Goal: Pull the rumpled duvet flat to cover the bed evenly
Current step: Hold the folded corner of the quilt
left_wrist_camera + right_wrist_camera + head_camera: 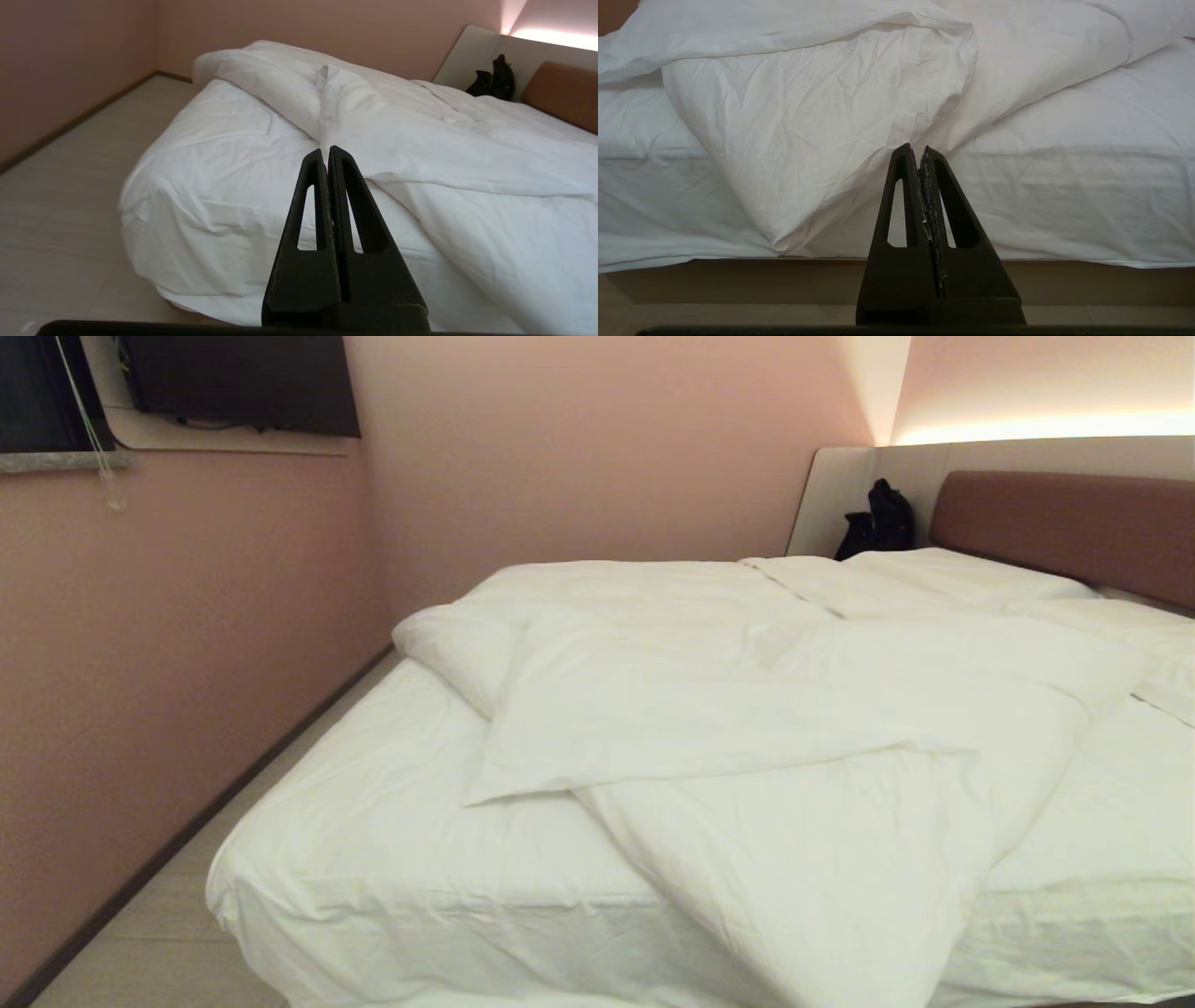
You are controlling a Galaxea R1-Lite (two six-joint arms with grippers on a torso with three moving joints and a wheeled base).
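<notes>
In the left wrist view the left gripper (325, 154) stood at lower centre of the frame, its two black fingers pressed together on nothing, short of the bed's (196, 224) near corner. The right gripper (916, 151), in its own view, was likewise pinched closed and empty, low at centre, facing the bed's side and the beige base (738, 280) beneath. Neither arm showed in the head view.

There, the duvet (747, 709) lay rumpled across the middle and right of the frame. One fold ran down over the bed's near edge at lower right, and a flat flap pointed toward lower left. Bare sheet (373, 803) showed at lower left. Beyond, at upper right, lay the pillows (962, 574), then the reddish-brown headboard (1074, 527). A black bag (878, 523) sat beside it against the pale cream panel.
</notes>
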